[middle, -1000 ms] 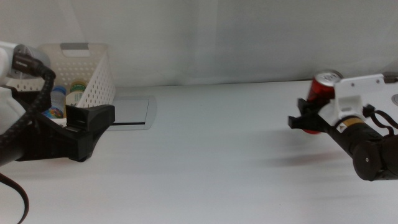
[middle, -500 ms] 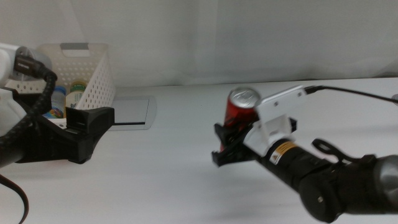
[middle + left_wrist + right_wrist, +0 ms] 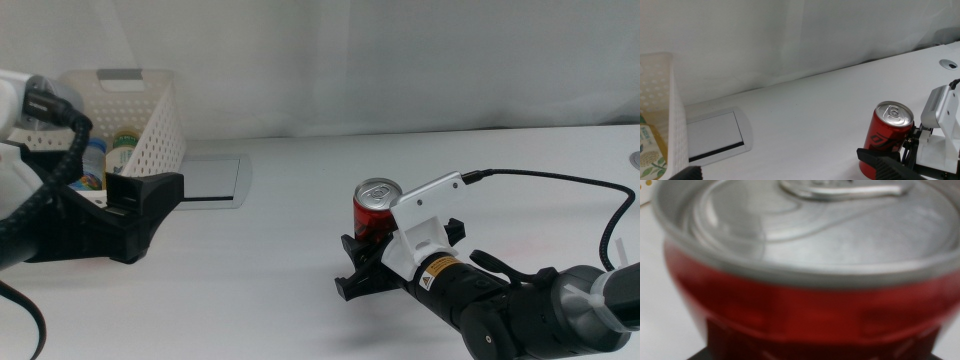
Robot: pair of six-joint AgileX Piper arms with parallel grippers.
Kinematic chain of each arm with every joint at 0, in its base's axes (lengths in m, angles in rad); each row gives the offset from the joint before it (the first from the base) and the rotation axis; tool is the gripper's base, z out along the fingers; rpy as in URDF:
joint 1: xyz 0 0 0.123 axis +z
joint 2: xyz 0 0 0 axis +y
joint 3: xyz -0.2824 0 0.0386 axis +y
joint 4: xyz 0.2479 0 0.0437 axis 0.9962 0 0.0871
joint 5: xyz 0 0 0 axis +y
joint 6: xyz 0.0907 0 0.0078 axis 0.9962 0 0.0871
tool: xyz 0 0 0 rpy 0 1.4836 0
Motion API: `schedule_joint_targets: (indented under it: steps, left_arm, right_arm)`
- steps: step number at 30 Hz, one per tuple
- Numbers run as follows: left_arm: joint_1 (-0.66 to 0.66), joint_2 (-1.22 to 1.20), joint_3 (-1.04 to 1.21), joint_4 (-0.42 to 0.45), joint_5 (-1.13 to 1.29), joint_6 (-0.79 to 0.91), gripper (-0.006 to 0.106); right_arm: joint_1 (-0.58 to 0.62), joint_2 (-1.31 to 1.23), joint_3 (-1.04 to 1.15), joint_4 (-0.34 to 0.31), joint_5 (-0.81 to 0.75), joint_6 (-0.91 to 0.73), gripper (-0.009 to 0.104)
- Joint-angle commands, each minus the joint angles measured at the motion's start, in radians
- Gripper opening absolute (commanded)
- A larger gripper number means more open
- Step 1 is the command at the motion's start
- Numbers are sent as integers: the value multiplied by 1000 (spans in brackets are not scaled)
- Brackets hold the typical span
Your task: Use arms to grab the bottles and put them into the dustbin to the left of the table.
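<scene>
A red soda can (image 3: 373,207) stands upright right of the table's middle, with my right gripper (image 3: 355,266) shut on its lower part. It fills the right wrist view as a silver lid over a red body (image 3: 800,305), and the left wrist view shows the can (image 3: 889,131) too. At the left edge my left gripper (image 3: 140,208) hangs open and holds nothing, just in front of the white dustbin (image 3: 150,115). Inside the dustbin lie a blue-capped bottle (image 3: 93,160) and a green-labelled bottle (image 3: 123,150).
A grey inset panel (image 3: 205,180) lies in the white table (image 3: 290,230) right of the dustbin. The dustbin's perforated wall (image 3: 676,125) stands close to the left wrist camera. A black cable (image 3: 560,180) trails from the right arm.
My right gripper has carried the red can from the far right edge leftward to the table's middle and lower toward the front. The left arm has stayed still.
</scene>
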Motion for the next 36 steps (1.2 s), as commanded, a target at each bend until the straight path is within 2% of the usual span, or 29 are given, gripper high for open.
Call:
schedule_joint_targets:
  steps: [1,2,3,4,5,7,13,17,21,24,28,32,36]
  left_arm:
    - [-7,-4,5,-9,0,-1,89]
    - [-7,-4,5,-9,0,-1,89]
    - [-7,-4,5,-9,0,-1,89]
    - [-7,-4,5,-9,0,-1,89]
    - [-7,-4,5,-9,0,-1,89]
    - [-7,-4,5,-9,0,-1,89]
    - [-7,-4,5,-9,0,-1,89]
    - [-7,-4,5,-9,0,-1,89]
    - [-7,-4,5,-9,0,-1,89]
    - [-7,-4,5,-9,0,-1,89]
    - [-7,-4,5,-9,0,-1,89]
    - [-7,-4,5,-9,0,-1,89]
    - [-7,-4,5,-9,0,-1,89]
  right_arm:
    - [4,0,0,-3,-13,-5,-3]
    - [4,0,0,-15,-10,-5,18]
    - [4,0,0,-17,-10,-5,51]
    - [4,0,0,-14,-17,-5,75]
    - [4,0,0,-1,-17,-5,89]
    - [4,0,0,22,-17,-5,103]
    - [4,-21,0,27,-17,-7,103]
    - [4,-66,0,27,38,-7,103]
    - [4,-127,0,29,141,-49,103]
    - [4,-194,0,53,244,-111,103]
    - [4,-300,2,53,421,-174,103]
    - [4,-380,2,89,555,-211,103]
    - [1,-454,6,95,697,-242,103]
